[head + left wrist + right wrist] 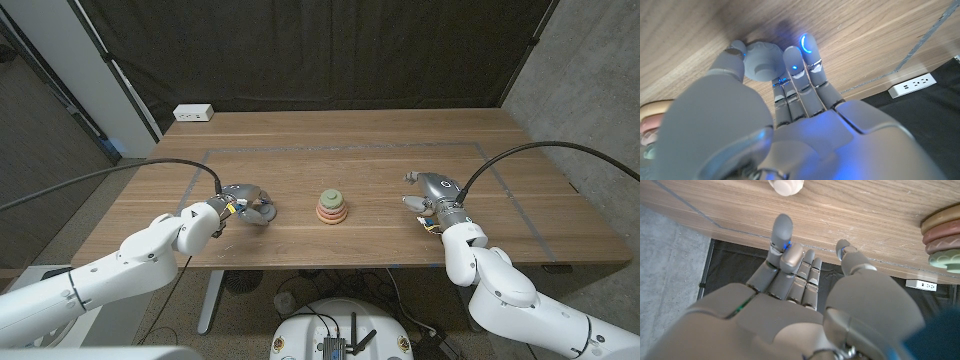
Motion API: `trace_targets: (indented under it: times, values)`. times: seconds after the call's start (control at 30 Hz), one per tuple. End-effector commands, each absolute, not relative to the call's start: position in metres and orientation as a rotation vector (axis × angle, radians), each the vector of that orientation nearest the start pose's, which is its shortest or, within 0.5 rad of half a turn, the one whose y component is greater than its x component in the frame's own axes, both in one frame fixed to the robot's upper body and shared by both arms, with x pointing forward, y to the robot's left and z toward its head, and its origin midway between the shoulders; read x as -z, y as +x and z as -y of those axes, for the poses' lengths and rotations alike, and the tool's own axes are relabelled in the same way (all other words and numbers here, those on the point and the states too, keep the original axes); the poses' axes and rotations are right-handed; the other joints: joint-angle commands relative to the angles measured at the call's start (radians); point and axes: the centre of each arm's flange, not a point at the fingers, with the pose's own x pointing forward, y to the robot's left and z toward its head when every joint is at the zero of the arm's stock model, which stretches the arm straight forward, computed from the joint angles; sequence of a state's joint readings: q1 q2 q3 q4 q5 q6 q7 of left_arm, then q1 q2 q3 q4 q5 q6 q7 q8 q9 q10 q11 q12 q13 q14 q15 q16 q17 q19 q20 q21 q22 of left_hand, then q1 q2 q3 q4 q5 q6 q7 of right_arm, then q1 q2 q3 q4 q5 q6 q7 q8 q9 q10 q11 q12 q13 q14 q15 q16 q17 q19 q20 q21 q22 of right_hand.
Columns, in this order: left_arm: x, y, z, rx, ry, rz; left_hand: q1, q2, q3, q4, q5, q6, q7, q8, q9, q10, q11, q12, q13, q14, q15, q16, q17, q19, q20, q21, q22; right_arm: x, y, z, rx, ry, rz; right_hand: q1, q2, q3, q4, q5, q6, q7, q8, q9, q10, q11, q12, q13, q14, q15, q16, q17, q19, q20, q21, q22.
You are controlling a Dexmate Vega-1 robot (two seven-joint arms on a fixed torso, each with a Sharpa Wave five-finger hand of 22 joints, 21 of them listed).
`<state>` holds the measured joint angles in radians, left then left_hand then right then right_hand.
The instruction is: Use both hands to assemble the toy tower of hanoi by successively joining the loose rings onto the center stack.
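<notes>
Even soft light, wrist foregrounds blurred

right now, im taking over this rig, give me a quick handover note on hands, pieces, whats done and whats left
Left hand: on the grey ring, thumb on one side and fingers on the other, ring on the table left of the stack; a lifted grip is not evident.
Right hand: holds nothing, fingers apart, right of the stack.
Center stack: mid-table with several rings on, a green one on top.
White piece: loose on the table beyond the right hand's fingers.
Left: lift the grey ring onto the stack, then the white piece.
</notes>
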<state>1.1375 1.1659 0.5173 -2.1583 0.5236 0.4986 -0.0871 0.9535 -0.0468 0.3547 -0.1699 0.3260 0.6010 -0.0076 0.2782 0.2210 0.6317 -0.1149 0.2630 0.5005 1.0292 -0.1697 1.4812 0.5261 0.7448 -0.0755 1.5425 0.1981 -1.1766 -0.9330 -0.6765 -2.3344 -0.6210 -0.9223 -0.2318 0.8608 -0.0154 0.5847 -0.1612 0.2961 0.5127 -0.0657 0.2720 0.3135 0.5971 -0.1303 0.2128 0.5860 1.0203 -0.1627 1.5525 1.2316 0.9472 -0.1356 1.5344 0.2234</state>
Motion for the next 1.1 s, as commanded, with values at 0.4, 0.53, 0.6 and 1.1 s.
trace_targets:
  times: [0.4,0.53,0.6,1.1]
  values:
    - [0.064,0.511,-0.284,-0.023,1.556,0.320,0.051,0.008,0.017,0.002,0.016,0.039,-0.007,0.015,0.017,0.083,-0.038,0.004,0.046,0.024,-0.049,0.019,0.045,0.025,-0.135,0.007,0.004,0.080,0.478,0.212,0.272,-1.330,0.409,-0.006,0.013,0.005,0.003,0.008,0.015,-0.002,-0.003,0.003,0.013,0.001,0.002,0.005,-0.006,-0.051,-0.005,0.001,0.000,-0.081,0.007,0.001]
    - [0.062,0.510,-0.286,-0.038,1.553,0.324,0.052,0.009,0.017,0.004,0.019,0.042,-0.008,0.016,0.020,0.088,-0.040,0.000,0.058,0.025,-0.049,0.018,0.053,0.026,-0.134,0.007,0.003,0.078,0.477,0.210,0.272,-1.329,0.412,-0.007,0.014,0.005,0.003,0.008,0.014,-0.001,-0.004,0.003,0.014,0.002,0.002,0.005,-0.005,-0.051,-0.005,0.001,0.002,-0.081,0.009,0.003]
    - [0.060,0.510,-0.287,-0.047,1.552,0.328,0.053,0.009,0.017,0.005,0.019,0.040,-0.009,0.015,0.021,0.087,-0.039,-0.003,0.062,0.028,-0.049,0.018,0.057,0.027,-0.135,0.007,0.003,0.078,0.476,0.209,0.274,-1.331,0.417,-0.008,0.015,0.005,0.003,0.009,0.013,-0.009,-0.005,0.003,0.017,0.000,0.003,0.006,-0.005,-0.051,-0.004,0.002,0.002,-0.081,0.008,0.003]
    - [0.048,0.501,-0.287,-0.063,1.565,0.331,0.051,0.012,0.016,0.008,0.023,0.043,-0.006,0.014,0.026,0.092,-0.038,-0.012,0.081,0.020,-0.049,0.004,0.058,0.025,-0.134,0.005,0.002,0.079,0.473,0.204,0.262,-1.337,0.407,-0.013,0.017,0.005,0.000,0.013,0.028,-0.004,-0.002,0.003,0.032,-0.004,0.005,0.005,-0.003,-0.051,-0.002,0.002,0.002,-0.081,0.008,0.002]
